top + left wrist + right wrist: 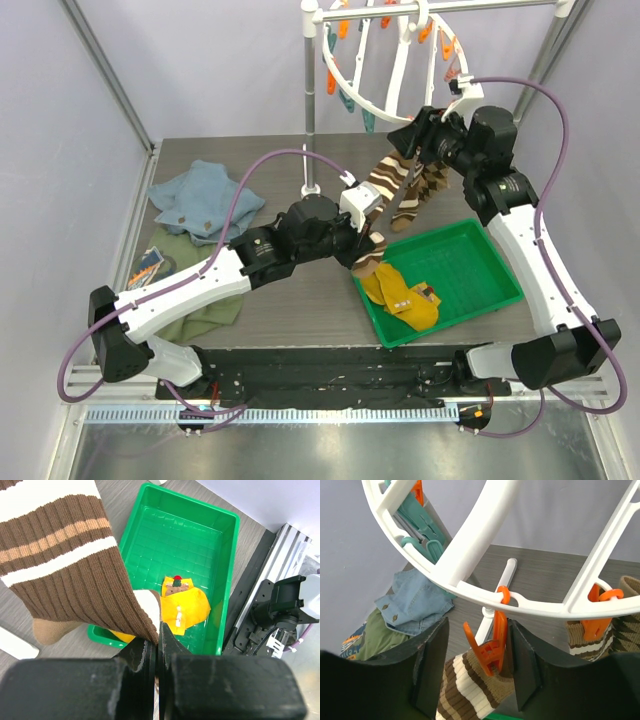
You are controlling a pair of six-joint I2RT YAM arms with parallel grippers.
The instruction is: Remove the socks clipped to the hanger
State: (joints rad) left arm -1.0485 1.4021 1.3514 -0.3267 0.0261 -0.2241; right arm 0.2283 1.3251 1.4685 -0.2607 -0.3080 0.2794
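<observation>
Nearest the arm bases, a green tray sits on the bench w/ mustard-yellow socks already lying in it. Over the tray's left corner the L pincer is pressed together on the lower end of the brown-and-white striped sock. The sock runs up & back from there to the hanger. Further back the R pincer is spread, one finger each side of the orange clip that bites the sock's cuff. Can't tell if the pads touch the clip yet. That clip dangles from the rim of the white hanger. A second orange clip holds another striped cuff to its right, & a diamond-patterned sock hangs beside that.

Step in hand, as I read it: squeeze the clip open & free this one sock.

To do it well:
- **R finger placement:** the fingers should land on the clip's upper handle ends, not the biting end or the sock, else squeezing prob. only tightens the bite.
- **R closing:** close square & slow, b/c the clip hangs loose on its loop & could twist out.
- **L tension:** L should give light downward tension only. A hard pull before the clip opens may tip the whole ring on the grey rail.
- **After release:** once the cuff slips, L has a short drop to the tray just below.
- **Neighbouring clip:** mind it, no snagging.
</observation>
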